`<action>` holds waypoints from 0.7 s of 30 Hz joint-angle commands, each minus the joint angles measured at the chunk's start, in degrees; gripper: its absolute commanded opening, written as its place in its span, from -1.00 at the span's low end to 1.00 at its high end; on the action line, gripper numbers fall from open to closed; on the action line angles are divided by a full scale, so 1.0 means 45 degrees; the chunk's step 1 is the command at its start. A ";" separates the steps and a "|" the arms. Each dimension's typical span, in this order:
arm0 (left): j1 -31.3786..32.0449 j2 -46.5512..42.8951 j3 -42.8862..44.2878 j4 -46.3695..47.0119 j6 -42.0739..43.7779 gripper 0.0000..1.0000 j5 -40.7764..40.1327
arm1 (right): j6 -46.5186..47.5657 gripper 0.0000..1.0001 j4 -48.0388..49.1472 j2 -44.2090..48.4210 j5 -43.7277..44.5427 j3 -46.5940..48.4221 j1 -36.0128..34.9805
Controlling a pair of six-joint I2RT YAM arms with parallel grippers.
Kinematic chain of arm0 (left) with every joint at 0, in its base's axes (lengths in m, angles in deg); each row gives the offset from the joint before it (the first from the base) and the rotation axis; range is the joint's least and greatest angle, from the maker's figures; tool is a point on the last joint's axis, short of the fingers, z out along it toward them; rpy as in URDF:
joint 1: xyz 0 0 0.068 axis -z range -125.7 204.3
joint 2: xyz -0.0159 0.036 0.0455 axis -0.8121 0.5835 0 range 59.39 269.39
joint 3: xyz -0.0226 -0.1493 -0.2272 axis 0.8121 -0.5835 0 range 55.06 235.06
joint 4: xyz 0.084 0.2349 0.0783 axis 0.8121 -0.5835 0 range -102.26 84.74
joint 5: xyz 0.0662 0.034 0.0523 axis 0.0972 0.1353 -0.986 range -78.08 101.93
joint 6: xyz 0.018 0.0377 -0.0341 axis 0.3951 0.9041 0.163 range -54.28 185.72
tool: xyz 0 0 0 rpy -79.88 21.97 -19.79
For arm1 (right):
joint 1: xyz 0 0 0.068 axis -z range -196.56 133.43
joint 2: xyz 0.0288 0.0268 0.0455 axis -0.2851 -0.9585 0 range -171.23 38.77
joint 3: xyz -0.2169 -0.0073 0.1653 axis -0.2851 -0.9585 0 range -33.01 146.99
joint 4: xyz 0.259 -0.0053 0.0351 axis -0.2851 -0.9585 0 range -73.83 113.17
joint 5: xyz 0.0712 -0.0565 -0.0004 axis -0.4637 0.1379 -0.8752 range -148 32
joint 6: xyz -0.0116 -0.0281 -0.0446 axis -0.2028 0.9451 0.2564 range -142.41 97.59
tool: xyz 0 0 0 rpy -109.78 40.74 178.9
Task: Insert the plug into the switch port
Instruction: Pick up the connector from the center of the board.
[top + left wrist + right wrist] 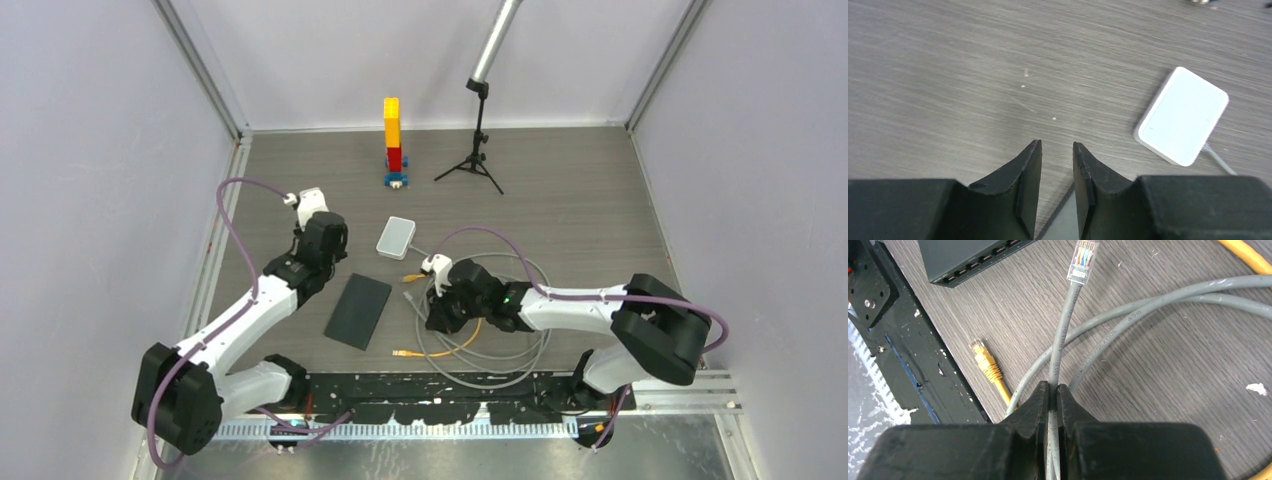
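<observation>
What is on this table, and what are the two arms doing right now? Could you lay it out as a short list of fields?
Right gripper: shut on the grey cable, a little way behind its end
Plug: clear, sticks out ahead of the fingers, in no port
Left gripper: slightly open, holding nothing
White box: lies flat, ahead and to the right of the left gripper, untouched
Dark box: row of ports along one side
Yellow cable: loose on the table, not held
</observation>
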 commanded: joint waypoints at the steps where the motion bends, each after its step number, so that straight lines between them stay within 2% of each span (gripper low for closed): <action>1: -0.0010 -0.0827 0.0175 0.1835 0.1242 -0.37 0.2732 | 0.0553 -0.99 0.0532 0.0825 0.0066 0.0361 0.0058; 3: 0.0000 -0.1230 0.0088 0.2117 0.1372 -0.37 0.3835 | 0.0629 -0.99 -0.0213 0.1476 0.0590 0.0558 0.0067; 8: 0.0133 -0.1849 0.0423 0.1915 0.0237 -0.24 0.5851 | 0.0981 -0.99 -0.1870 0.3181 0.2176 0.1090 0.0060; 12: 0.1011 -0.2083 0.0687 0.2298 -0.0942 -0.06 0.6792 | 0.1687 -0.99 -0.2719 0.4197 0.2384 0.1609 0.0088; 16: 0.2823 -0.2274 0.1224 0.2437 -0.1795 0.20 0.6243 | 0.2047 -0.99 -0.4053 0.4496 0.1984 0.2567 0.0078; 21: 0.4016 -0.3264 0.1390 0.2361 -0.2926 0.33 0.5043 | 0.1791 -0.99 -0.4767 0.5337 0.1997 0.2633 0.0058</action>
